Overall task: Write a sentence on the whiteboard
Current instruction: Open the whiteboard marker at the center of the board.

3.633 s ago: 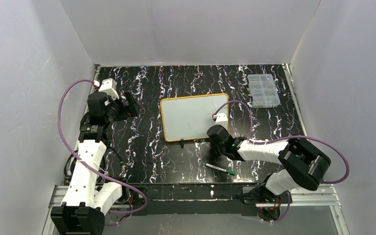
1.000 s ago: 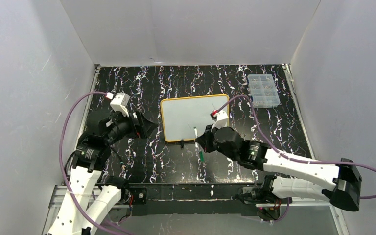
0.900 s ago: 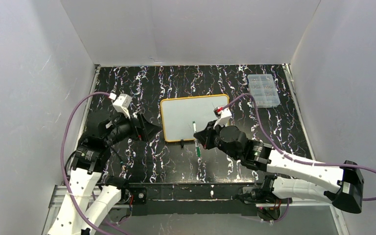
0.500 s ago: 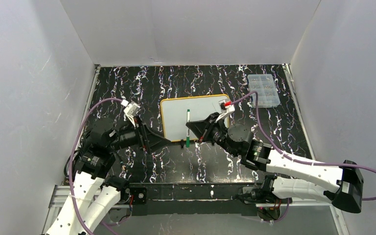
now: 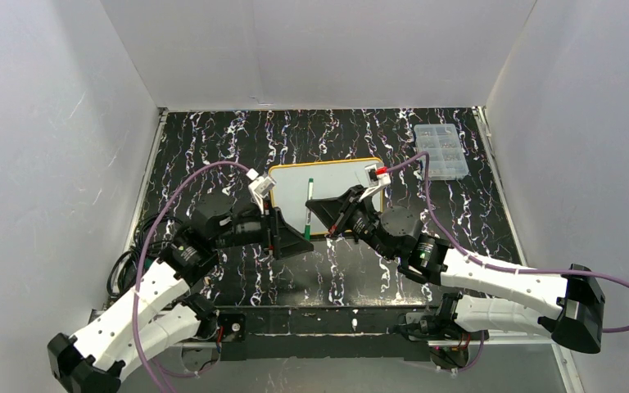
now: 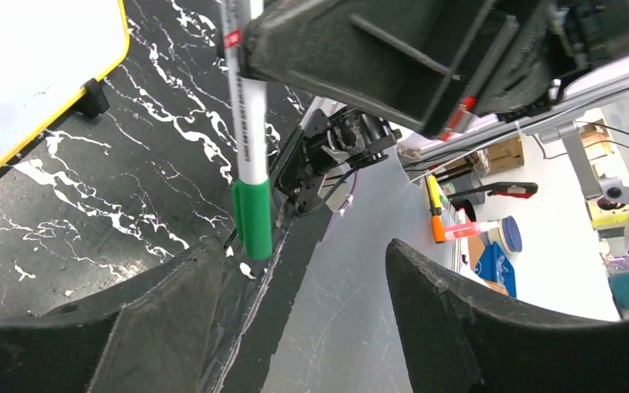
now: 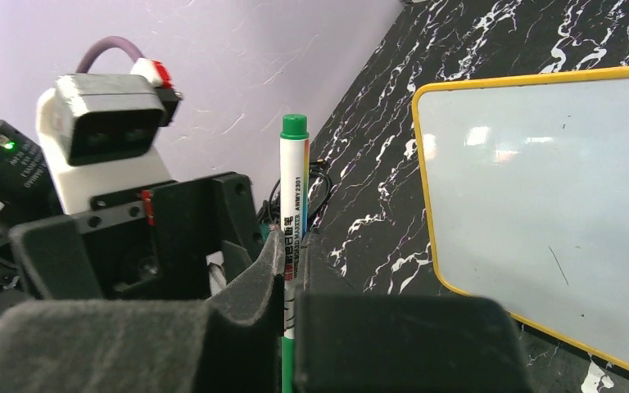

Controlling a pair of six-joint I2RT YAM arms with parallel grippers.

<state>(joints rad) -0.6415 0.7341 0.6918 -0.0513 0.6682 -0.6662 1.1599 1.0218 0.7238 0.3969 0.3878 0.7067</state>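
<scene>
The whiteboard (image 5: 340,177), white with a yellow-orange frame, lies flat mid-table; its surface also shows in the right wrist view (image 7: 540,188) and a corner in the left wrist view (image 6: 33,57). My right gripper (image 5: 321,213) is shut on a white marker with green ends (image 5: 309,205), held upright above the board's near left edge (image 7: 294,188). My left gripper (image 5: 297,241) is open right beside it. In the left wrist view the marker's green cap (image 6: 251,209) hangs between my open fingers (image 6: 156,327), close to the left one.
A clear compartmented plastic box (image 5: 441,151) stands at the back right. The black marbled table (image 5: 237,139) is walled by white panels. The left arm's wrist camera (image 7: 106,123) is close to the right gripper. The table's near edge rail shows below (image 6: 295,270).
My left arm has swung right and toward the near edge until its open fingers reach the marker's cap. My right gripper, lifted off the table with the marker, has shifted slightly left.
</scene>
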